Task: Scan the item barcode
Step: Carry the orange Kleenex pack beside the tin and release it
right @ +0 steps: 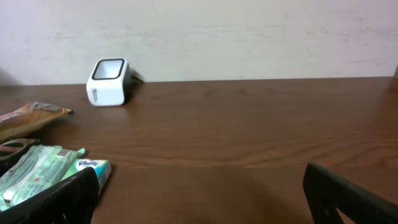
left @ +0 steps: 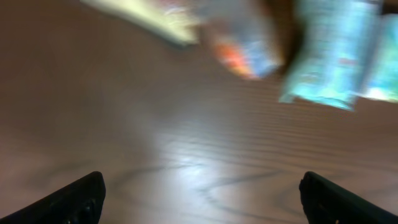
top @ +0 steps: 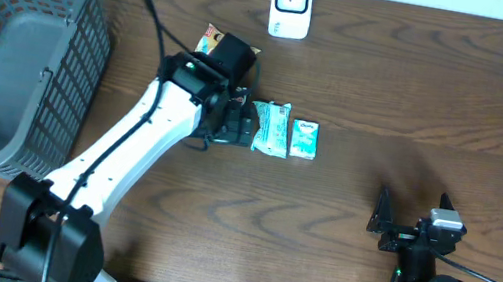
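A white barcode scanner (top: 291, 4) (right: 109, 81) stands at the back edge of the table. In front of it lie a teal packet (top: 271, 127) (right: 34, 171), a small Kleenex pack (top: 305, 137) (right: 93, 169) and an orange-brown snack packet (top: 211, 40) (right: 31, 115). My left gripper (top: 239, 121) (left: 202, 199) hovers open just left of the teal packet; its blurred view shows the teal packet (left: 329, 62) ahead and bare wood between its fingers. My right gripper (top: 410, 217) (right: 199, 199) rests open at the front right, holding nothing.
A large grey mesh basket (top: 4, 41) fills the left side of the table. The left arm's white link (top: 129, 147) slants from the front left towards the middle. A pale wall runs behind the table's back edge.
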